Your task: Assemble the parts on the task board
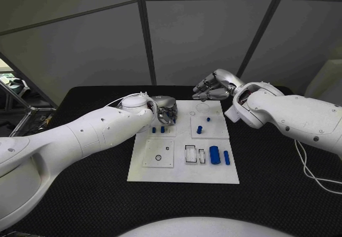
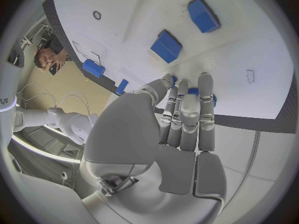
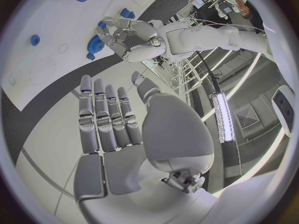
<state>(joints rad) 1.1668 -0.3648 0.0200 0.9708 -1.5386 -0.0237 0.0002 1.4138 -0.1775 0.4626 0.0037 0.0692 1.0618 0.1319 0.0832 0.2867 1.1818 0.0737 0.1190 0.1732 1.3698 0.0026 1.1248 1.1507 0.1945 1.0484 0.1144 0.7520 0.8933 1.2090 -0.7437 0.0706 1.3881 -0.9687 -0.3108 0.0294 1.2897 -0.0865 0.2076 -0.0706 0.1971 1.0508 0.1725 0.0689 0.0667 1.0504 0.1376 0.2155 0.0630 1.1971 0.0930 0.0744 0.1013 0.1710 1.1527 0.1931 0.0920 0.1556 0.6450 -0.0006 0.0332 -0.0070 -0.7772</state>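
Both hands above task board (image 1: 143, 170)

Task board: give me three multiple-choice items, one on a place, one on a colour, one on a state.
1. Where does the big cylinder lie?
A) on the board's near half
B) beyond the board's far edge
C) on the floor

2. What colour are the parts?
A) red
B) blue
C) green

3. The right robot hand is:
A) holding a part
B) gripping a cable
C) holding nothing

Answers:
1 A: the head view shows the cylinder on the white board, close to its near edge.
2 B: every small piece on the board is blue.
3 C: the right wrist view shows the hand's fingers straight, with nothing in them.
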